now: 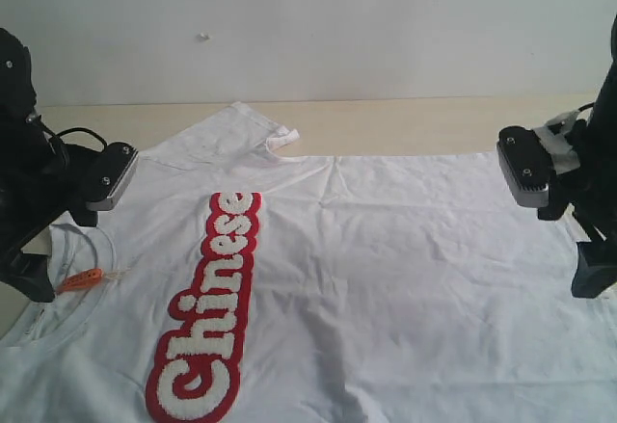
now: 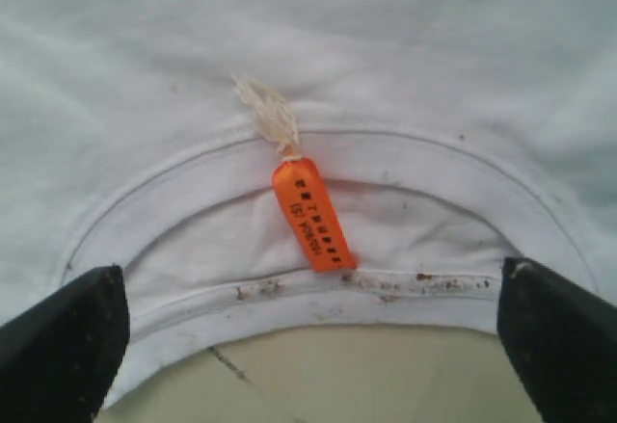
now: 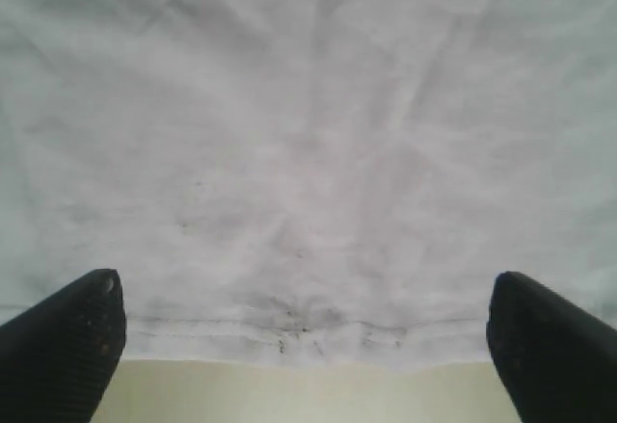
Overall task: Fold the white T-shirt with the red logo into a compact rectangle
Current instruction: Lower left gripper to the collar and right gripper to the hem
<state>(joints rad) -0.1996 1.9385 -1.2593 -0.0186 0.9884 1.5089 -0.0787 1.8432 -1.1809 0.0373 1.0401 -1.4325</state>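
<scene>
T-shirt [image 1: 386, 250] lies flat, front up, on the table [image 1: 405, 124]. Neck is toward my left side, bottom edge toward my right. Logo [image 1: 207, 317] runs as a long strip across the chest.

Left gripper [image 2: 308, 283]: fingers spread wide, holding nothing, poised over the collar [image 2: 434, 168]. Right gripper [image 3: 304, 283]: also wide and empty, over the hem [image 3: 299, 331].

Handling, my guess: thin cotton, v. light, limp, already wrinkled. It'll sag and bunch if I lift from one spot only, so both ends should go up together. It won't break, but prob. drags on the table. The fuzzy logo strip looks thicker and stiffer than the rest, so I'd fold beside it, not through it.

Where to grab: ribbed collar on the left, since the doubled band gives more to pinch. Stitched hem on the right, catching both layers.

Views: ext. cam gives the whole layout, incl. the logo and the far sleeve [image 1: 231, 129], but my fingertips aren't clear there. Left wrist cam alone shows the orange tag [image 2: 310, 216] close up w/ its string, plus dark specks on the inner neckband. Right wrist cam alone shows the hem stitching and faint grey marks. Neither wrist cam sees the logo.
</scene>
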